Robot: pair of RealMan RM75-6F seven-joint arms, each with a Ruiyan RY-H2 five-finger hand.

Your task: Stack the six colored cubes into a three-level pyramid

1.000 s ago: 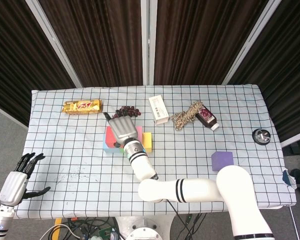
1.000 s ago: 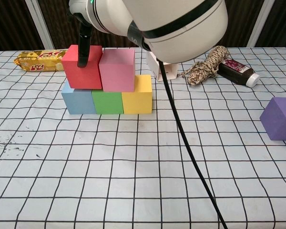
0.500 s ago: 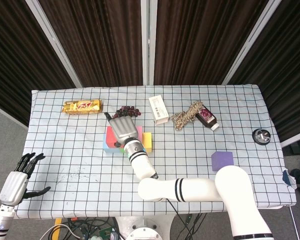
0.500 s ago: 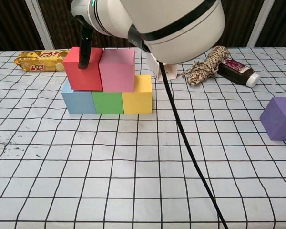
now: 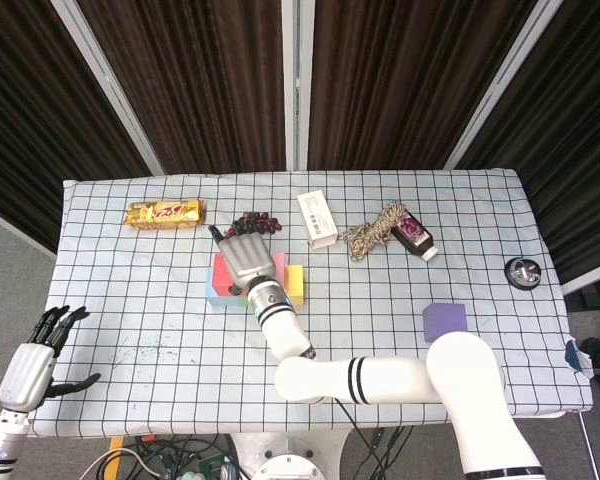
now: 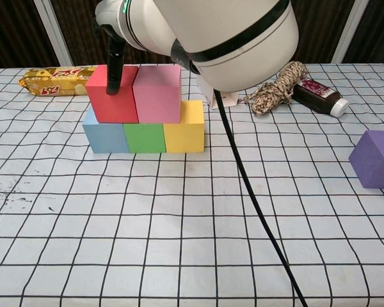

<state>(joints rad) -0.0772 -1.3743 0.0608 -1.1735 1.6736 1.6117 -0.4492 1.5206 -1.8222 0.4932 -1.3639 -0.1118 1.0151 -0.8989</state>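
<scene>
**Legible text, current frames**

Gold snack wrapper (image 6: 54, 80) at the far left of the table: red block lettering on the face, visible in both views, not resolved well enough to read a word. White box (image 5: 317, 219): small dark print marks on the top face, unreadable from the head view. Dark bottle (image 6: 319, 96) near the twine: maroon label, no characters resolvable. The coloured cubes show plain faces. No text, number or sign can be read anywhere.
</scene>
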